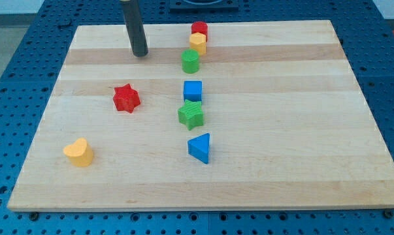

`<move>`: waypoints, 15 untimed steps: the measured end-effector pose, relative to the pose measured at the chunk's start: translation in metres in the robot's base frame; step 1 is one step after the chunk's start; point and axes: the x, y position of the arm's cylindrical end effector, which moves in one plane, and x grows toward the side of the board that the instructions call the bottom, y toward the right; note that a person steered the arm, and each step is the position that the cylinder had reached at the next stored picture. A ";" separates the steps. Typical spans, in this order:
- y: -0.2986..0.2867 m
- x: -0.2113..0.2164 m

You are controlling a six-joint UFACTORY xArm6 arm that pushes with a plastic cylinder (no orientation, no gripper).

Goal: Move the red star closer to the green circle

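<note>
Rod and tip stood near the view's top left of the board, the tip resting on bare wood and touching no block. The arm carried no fingers at all, only that straight dark rod, so nothing was open, closed or gripped. The red star lay below the tip and a little toward the view's left, well apart from it and on the left half of the board. The green circle sat to the view's right of the tip, at nearly its height in the view, and up and right of the star with clear wood between them. Just above the circle sat a yellow block, and behind that a red block at the top edge; the two looked to be touching, though their shapes were hard to make out from this angle. Below the circle ran a loose column: a blue cube, then a green star just beneath it, then a blue triangle a short way farther down. A yellow heart lay by itself near the view's bottom left, well apart from everything else.
</note>
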 end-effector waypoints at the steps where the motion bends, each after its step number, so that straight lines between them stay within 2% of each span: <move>1: -0.004 0.019; 4: -0.048 0.105; 7: -0.047 0.136; 8: -0.030 0.142; 11: 0.021 0.117; 15: 0.017 0.108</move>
